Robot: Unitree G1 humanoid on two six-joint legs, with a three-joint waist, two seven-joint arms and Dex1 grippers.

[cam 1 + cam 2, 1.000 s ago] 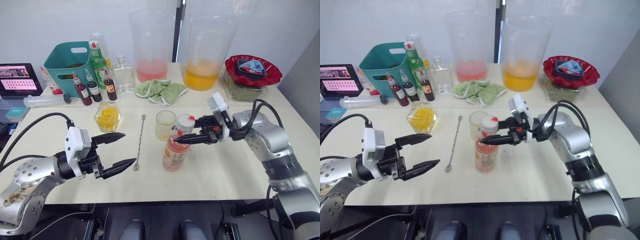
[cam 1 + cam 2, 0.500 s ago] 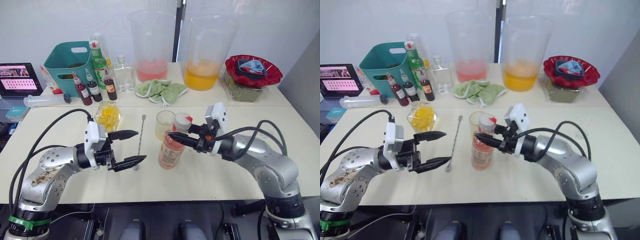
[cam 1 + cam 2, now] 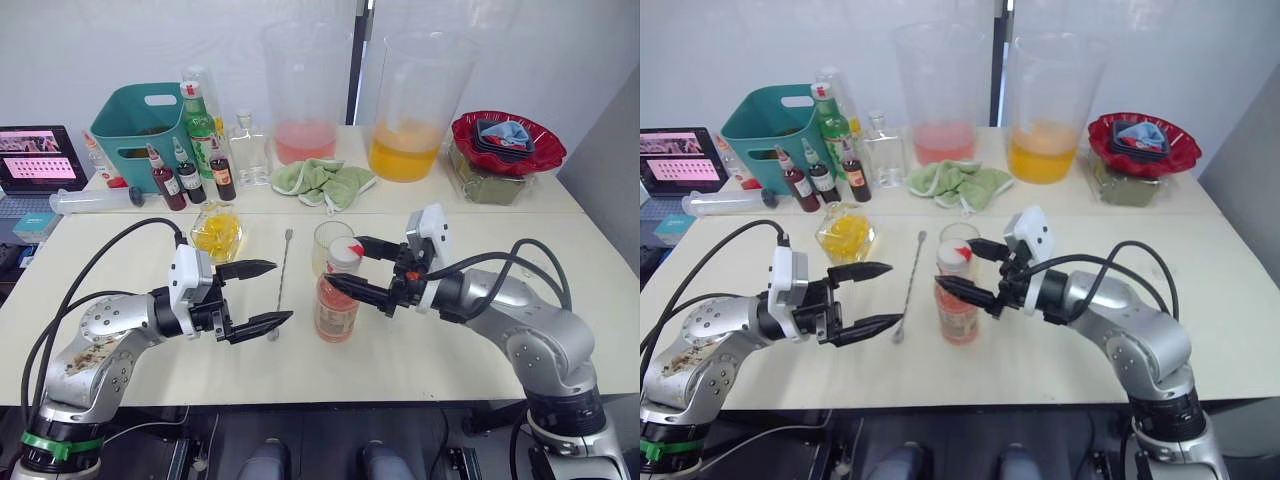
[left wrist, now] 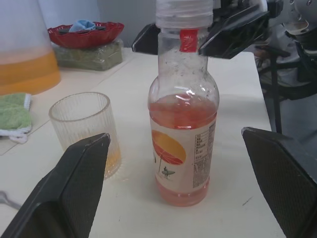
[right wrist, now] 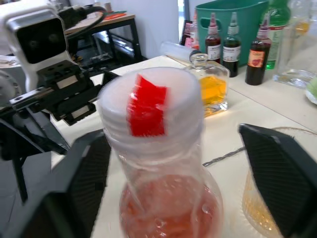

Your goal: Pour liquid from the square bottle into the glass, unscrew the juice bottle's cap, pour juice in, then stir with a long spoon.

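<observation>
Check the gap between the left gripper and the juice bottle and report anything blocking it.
Nothing visible blocks it. The open left gripper faces the juice bottle across bare table; the long spoon lies flat near its fingertips, and the glass stands behind.

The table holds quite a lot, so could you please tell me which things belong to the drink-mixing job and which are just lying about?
For the job:
square bottle of yellow liquid
glass
juice bottle with its cap
long spoon

Lying about:
two pitchers
green cloth
teal basket
dark-red bottles
green bottle
red bowl
</observation>
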